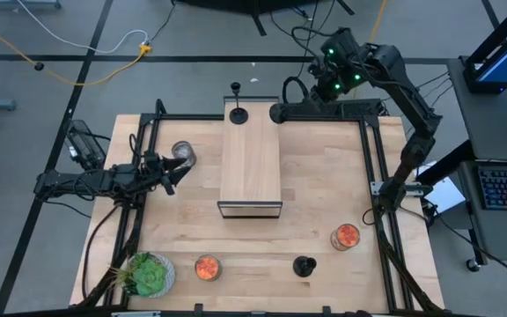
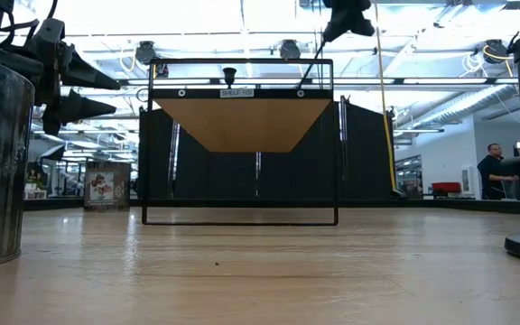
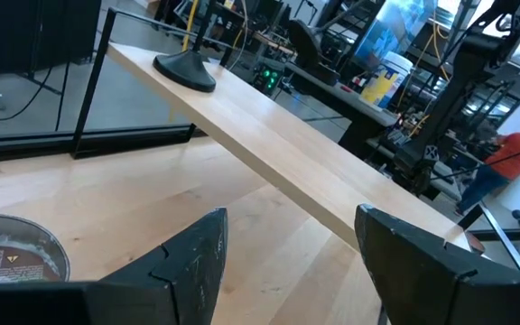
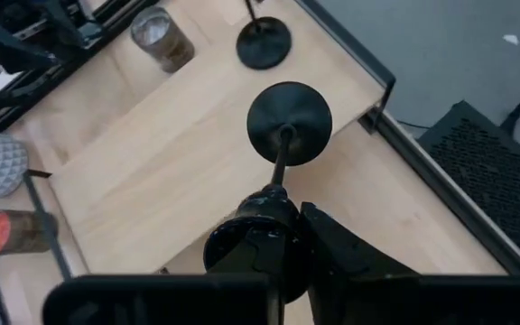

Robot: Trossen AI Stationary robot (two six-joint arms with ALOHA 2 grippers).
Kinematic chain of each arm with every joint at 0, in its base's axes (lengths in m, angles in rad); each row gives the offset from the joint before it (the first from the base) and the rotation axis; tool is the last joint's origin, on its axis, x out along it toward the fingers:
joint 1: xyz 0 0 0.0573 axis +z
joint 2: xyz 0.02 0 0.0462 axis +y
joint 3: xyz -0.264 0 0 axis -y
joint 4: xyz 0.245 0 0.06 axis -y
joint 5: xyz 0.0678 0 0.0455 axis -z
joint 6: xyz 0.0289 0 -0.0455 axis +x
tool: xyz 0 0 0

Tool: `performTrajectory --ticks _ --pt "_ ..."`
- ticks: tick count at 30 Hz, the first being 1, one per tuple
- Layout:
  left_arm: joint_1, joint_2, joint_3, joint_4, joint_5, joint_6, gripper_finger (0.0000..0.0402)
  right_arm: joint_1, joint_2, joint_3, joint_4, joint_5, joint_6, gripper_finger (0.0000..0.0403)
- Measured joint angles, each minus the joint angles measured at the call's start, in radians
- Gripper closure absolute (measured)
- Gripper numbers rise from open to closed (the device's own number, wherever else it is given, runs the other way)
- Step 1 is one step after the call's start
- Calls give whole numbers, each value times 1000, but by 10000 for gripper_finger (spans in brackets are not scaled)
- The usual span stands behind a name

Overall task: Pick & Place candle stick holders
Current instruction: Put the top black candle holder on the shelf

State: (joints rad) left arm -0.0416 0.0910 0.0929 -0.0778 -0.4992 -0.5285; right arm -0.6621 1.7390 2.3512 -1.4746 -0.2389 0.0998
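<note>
Far left in the high view, the left arm lies along the table's left edge, and the left gripper (image 1: 176, 173) points toward the centre with its two fingers (image 3: 197, 262) spread apart and nothing between them. Just above its tip stands a grey metal tin (image 1: 183, 154), seen again as the smaller, farther cylinder left of the shelf in the low view. Down at the lower left corner sits a green plant in a pale pot (image 1: 148, 275), and to its right an orange-glowing glass candle (image 1: 207, 268).

At the middle of the frame a light wooden shelf (image 1: 250, 163) on a thin black frame runs up and down the table (image 1: 324, 194). One candle stick holder (image 1: 237, 113) stands on the shelf's upper end, round base down and stem upright. Lower and to the right, near the table's bottom edge, a squat candle stick holder (image 1: 304, 265) stands on the bare wood, with a second orange candle (image 1: 346, 236) to its upper right.

At the upper right, the right arm reaches over the table's top edge. The right gripper (image 4: 278, 235) is clenched on the cup end of a taller candle stick holder (image 4: 289, 111), carried in the air with its round base hanging over the shelf's upper end, beside the one already standing there.
</note>
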Motion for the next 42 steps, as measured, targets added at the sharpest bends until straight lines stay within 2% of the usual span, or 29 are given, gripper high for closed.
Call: performTrajectory --ticks 12,22,35,42 --pt "0 0 0 6 0 -1 151 -19 58 -2 57 -2 -3 391" --pt "0 0 0 44 0 -59 151 -27 100 -2 125 -68 8 391" --pt "0 7 0 258 -1 -34 151 -31 157 -2 139 -79 19 391" --pt "1 123 35 344 -32 3 151 -31 156 -2 138 -79 19 391"
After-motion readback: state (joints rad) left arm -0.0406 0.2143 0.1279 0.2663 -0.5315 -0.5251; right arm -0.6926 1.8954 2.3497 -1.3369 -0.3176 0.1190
